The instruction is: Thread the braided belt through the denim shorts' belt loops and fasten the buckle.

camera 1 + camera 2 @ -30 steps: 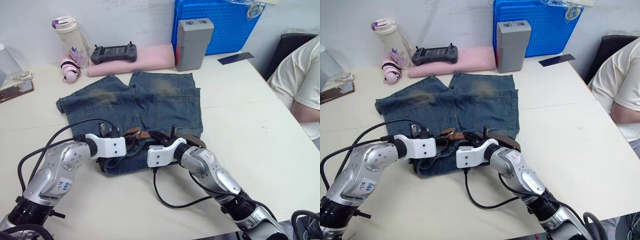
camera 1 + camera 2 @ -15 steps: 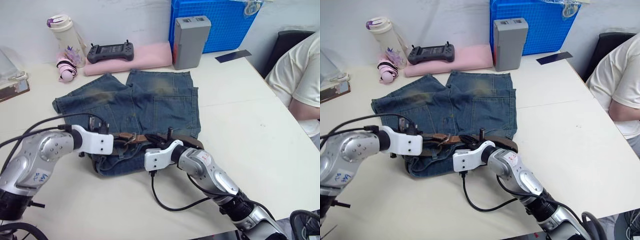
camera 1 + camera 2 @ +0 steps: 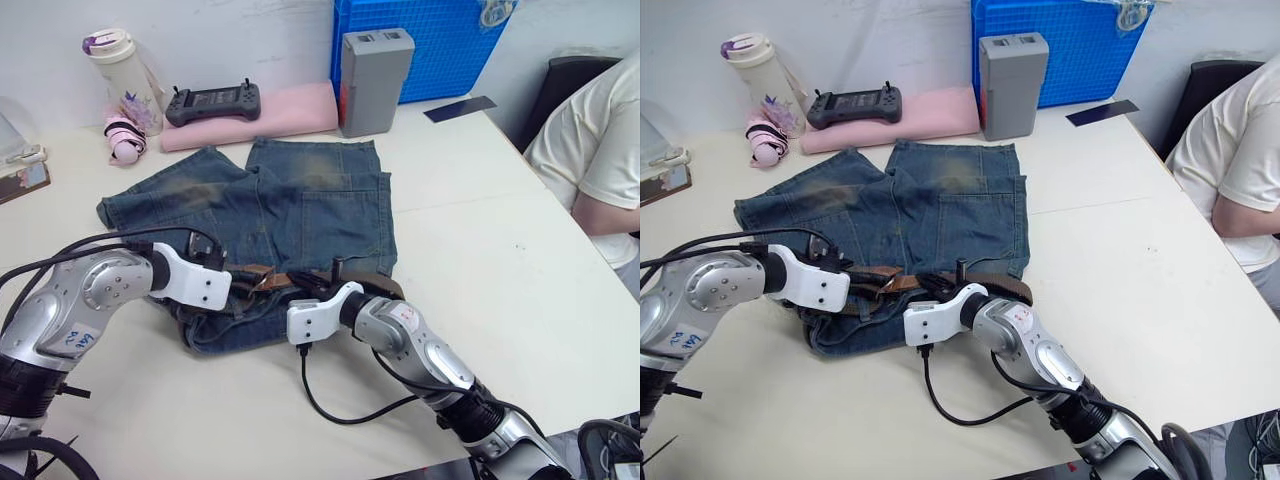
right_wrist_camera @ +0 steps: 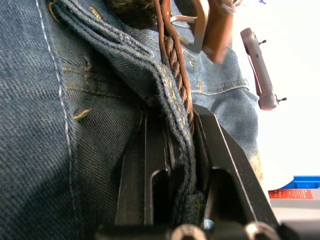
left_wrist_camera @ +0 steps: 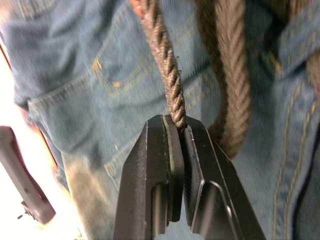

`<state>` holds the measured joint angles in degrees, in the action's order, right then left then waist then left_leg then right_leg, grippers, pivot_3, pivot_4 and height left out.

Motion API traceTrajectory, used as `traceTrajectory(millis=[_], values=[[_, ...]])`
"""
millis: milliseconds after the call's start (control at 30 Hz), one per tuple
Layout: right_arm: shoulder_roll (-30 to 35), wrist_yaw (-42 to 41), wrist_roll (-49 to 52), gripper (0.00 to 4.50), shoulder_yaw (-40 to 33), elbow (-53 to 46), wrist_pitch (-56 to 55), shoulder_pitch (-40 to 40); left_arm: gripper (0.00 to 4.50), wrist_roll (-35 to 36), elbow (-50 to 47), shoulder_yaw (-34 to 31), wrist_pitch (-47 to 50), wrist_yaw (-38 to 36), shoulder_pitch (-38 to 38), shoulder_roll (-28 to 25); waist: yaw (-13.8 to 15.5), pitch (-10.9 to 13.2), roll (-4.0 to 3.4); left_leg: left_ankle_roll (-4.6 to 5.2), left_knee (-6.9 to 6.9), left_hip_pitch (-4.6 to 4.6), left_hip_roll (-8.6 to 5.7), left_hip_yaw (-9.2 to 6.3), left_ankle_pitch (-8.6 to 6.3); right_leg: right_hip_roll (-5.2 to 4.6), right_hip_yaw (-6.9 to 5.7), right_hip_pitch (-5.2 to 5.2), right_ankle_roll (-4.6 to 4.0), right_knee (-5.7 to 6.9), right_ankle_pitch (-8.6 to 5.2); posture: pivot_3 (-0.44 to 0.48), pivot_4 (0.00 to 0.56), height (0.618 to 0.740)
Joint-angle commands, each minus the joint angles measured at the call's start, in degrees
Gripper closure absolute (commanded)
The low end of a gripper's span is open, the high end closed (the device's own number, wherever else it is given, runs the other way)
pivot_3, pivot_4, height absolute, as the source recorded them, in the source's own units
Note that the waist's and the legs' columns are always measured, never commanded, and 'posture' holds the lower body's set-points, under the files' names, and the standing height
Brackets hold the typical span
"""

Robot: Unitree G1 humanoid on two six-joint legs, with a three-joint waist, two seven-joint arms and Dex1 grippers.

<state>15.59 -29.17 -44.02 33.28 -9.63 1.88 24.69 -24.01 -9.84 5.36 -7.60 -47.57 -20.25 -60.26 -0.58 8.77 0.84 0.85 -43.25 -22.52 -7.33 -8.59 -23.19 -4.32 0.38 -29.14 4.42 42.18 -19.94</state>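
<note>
You're looking at faded blue denim shorts point(image 3: 290, 205), a coarse woven cloth with yellowish worn patches and tan stitching. The belt point(image 5: 165, 60) is rough twisted brown cord, braided, with a smoother tan leather-like end by the dull grey metal buckle point(image 4: 192, 22). Your fingers point(image 5: 162, 165) are matt black, ridged inside. The arms carry brushed silver metal and glossy white plastic. The table point(image 3: 480, 250) is smooth, matt cream.

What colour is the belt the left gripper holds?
Dark brown braided belt; the left wrist view shows it best.
</note>
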Motion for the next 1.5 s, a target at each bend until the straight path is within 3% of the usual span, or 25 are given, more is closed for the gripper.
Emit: traceTrajectory(millis=[33, 533, 833, 1100, 1500], values=[[-0.6, 0.1, 0.3, 4.47, -0.5, -1.5, -0.3, 0.4, 4.50, 0.3, -0.7, -3.4, -0.3, 0.3, 1.8, -2.1, -0.1, 0.0, 0.00, 0.00, 0.00, 0.00, 0.00, 0.01, 0.00, 0.00, 0.00, -0.01, 0.00, 0.01, 0.00, 0.000, 0.150, 0.676], [-0.9, 0.8, -0.7, 4.47, -0.6, -1.5, -0.8, 1.5, 4.50, -0.6, -3.2, -3.0, 1.0, 0.8, 2.6, -0.2, -0.4, 0.0, 0.02, 0.00, -0.07, -0.05, -0.01, 0.03, 0.00, -0.01, 0.01, -0.02, 0.00, 0.08, 0.00, 0.000, 0.150, 0.676], [-2.4, 2.0, -2.3, 4.47, -0.7, -1.3, 0.7, 1.8, 4.50, -1.3, -1.9, -10.7, -3.5, 11.2, 11.6, 1.0, -1.1, 0.0, 0.04, -0.01, -0.34, -0.35, 0.01, 0.22, -0.01, -0.03, 0.02, -0.44, -0.03, 0.44, -0.02, 0.000, 0.150, 0.676], [-2.8, 1.9, -2.7, 4.47, -0.5, -1.0, 0.8, 2.2, 4.50, -4.7, -4.8, -11.9, -4.9, 19.1, 12.5, 4.4, -1.0, 0.0, 0.08, 0.01, -0.83, -0.56, -0.10, 0.17, -0.05, -0.14, -0.03, -0.47, -0.02, 0.70, -0.01, 0.000, 0.150, 0.676], [-2.9, 2.0, -2.3, 4.47, -0.5, 0.1, 0.3, 2.8, 4.50, -8.2, -5.3, -14.0, -1.0, 19.3, 16.0, 4.2, -1.1, 0.0, 0.08, 0.00, -0.83, -0.57, -0.10, 0.21, -0.06, -0.13, 0.00, -0.54, -0.02, 0.77, -0.01, 0.000, 0.150, 0.676]])
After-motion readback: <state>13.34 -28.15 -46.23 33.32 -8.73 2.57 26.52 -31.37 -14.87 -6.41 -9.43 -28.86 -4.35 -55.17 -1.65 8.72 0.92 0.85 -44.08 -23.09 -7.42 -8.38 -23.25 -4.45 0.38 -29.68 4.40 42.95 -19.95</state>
